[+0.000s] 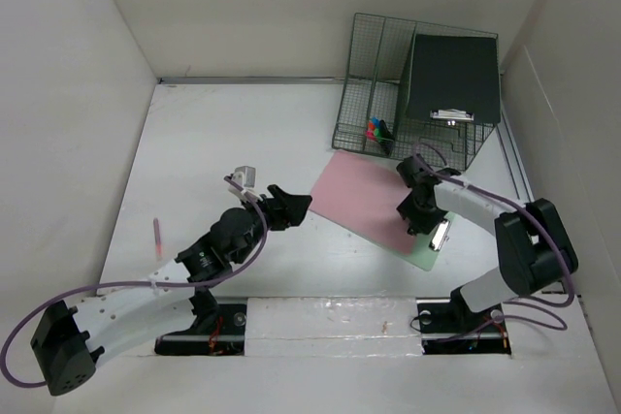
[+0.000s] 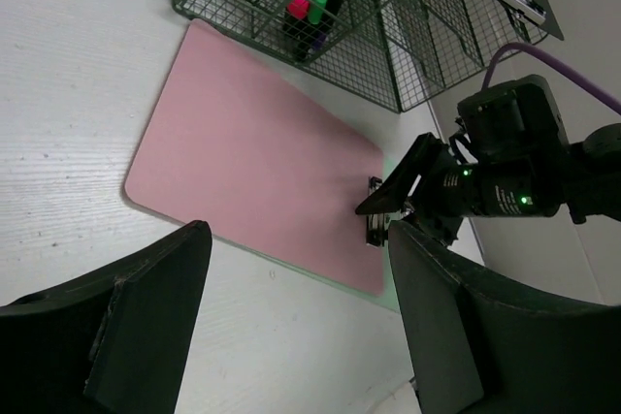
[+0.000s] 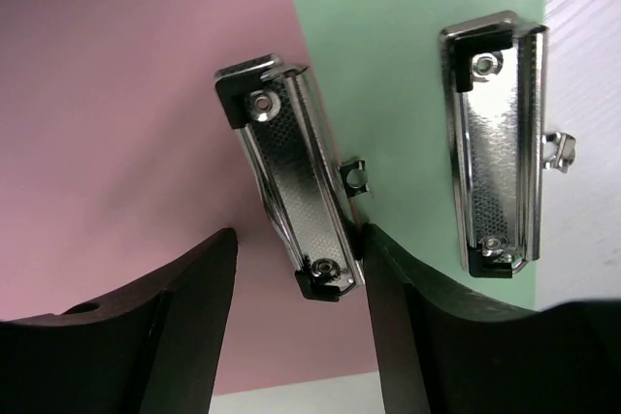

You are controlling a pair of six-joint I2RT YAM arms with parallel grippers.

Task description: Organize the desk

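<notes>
On the white desk (image 1: 243,133) a pink clipboard (image 1: 361,201) lies over a green clipboard (image 1: 428,258), whose edge shows beneath it. My right gripper (image 1: 419,203) hangs low over the pink board's metal clip (image 3: 291,176), open. The clip's lower end sits between the fingers, against the right finger (image 3: 427,327), with a gap to the left one. The green board's clip (image 3: 492,143) lies beside it. My left gripper (image 1: 291,208) stands open and empty above bare desk, just off the pink clipboard's (image 2: 252,152) near left edge.
A dark green wire rack (image 1: 417,94) stands at the back right, holding a black clipboard (image 1: 452,78) and coloured markers (image 1: 378,130). A pink marker (image 1: 157,236) lies at the left of the desk. A small silver camera (image 1: 247,176) sits on my left arm's wrist.
</notes>
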